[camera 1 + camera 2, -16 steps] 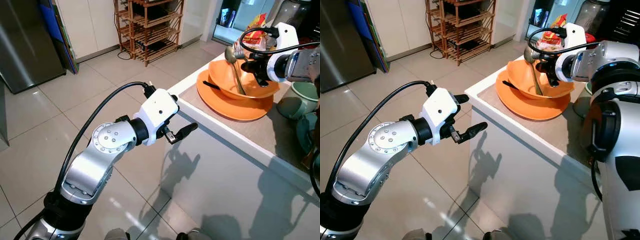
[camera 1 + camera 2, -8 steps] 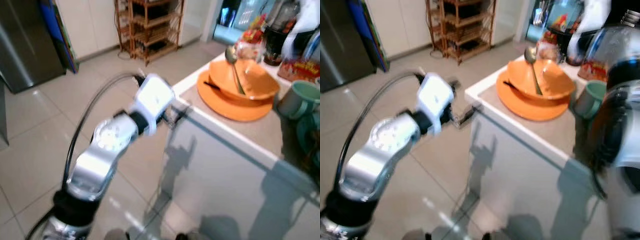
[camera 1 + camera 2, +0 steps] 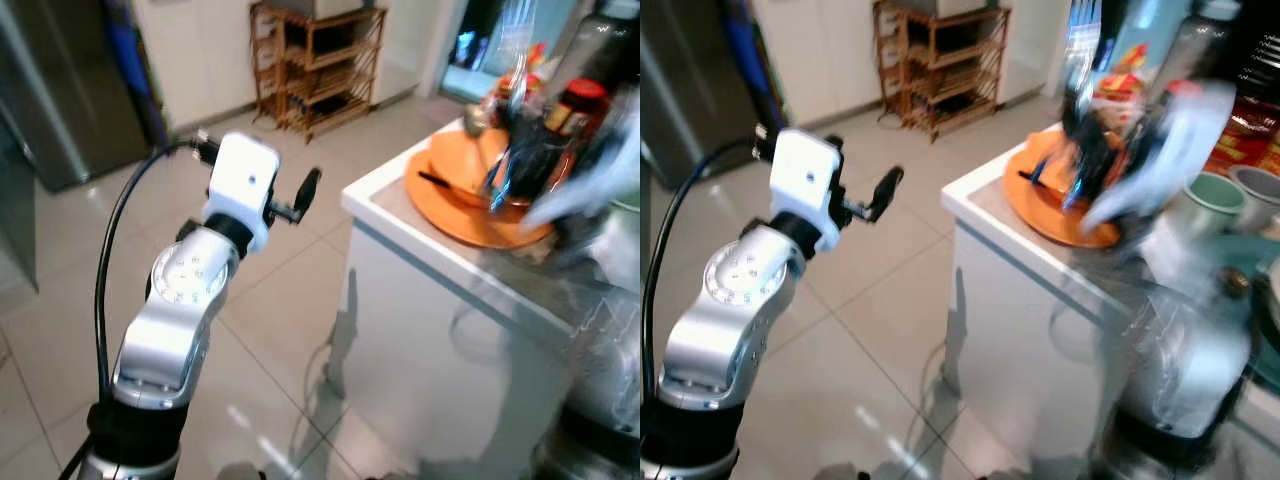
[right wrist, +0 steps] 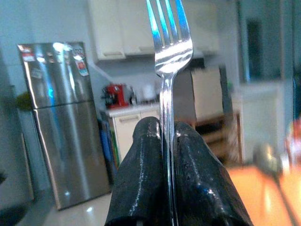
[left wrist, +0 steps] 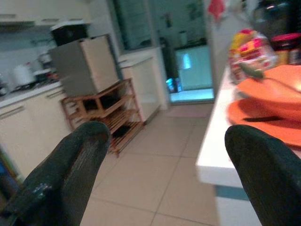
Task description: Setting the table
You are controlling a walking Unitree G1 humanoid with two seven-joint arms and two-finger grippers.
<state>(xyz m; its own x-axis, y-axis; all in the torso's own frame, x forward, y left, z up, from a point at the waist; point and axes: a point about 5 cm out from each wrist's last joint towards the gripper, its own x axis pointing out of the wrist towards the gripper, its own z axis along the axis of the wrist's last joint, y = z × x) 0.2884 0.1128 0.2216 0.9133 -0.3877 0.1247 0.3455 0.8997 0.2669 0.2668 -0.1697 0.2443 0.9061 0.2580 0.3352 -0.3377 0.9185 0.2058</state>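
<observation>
An orange bowl (image 3: 462,160) sits on an orange plate (image 3: 470,218) at the corner of the white counter (image 3: 400,225), with a spoon (image 5: 256,73) leaning in the bowl. My right gripper (image 4: 162,129) is shut on the handle of a silver fork (image 4: 168,44), tines away from the wrist. The right arm (image 3: 1150,150) is a blur in front of the bowl. My left gripper (image 5: 164,160) is open and holds nothing. It is raised over the floor left of the counter, and its fingers (image 3: 308,185) point level, forward.
A green mug (image 3: 1210,200), a red-lidded jar (image 3: 580,100) and food packets stand behind the plate. A wooden rack (image 3: 320,60) stands by the far wall and a steel fridge (image 4: 61,117) at the left. Tiled floor lies left of the counter.
The view has shifted. My left arm has risen and turned away from the counter's edge. My right arm left the bowl, swung up, and now sweeps blurred before it with a fork.
</observation>
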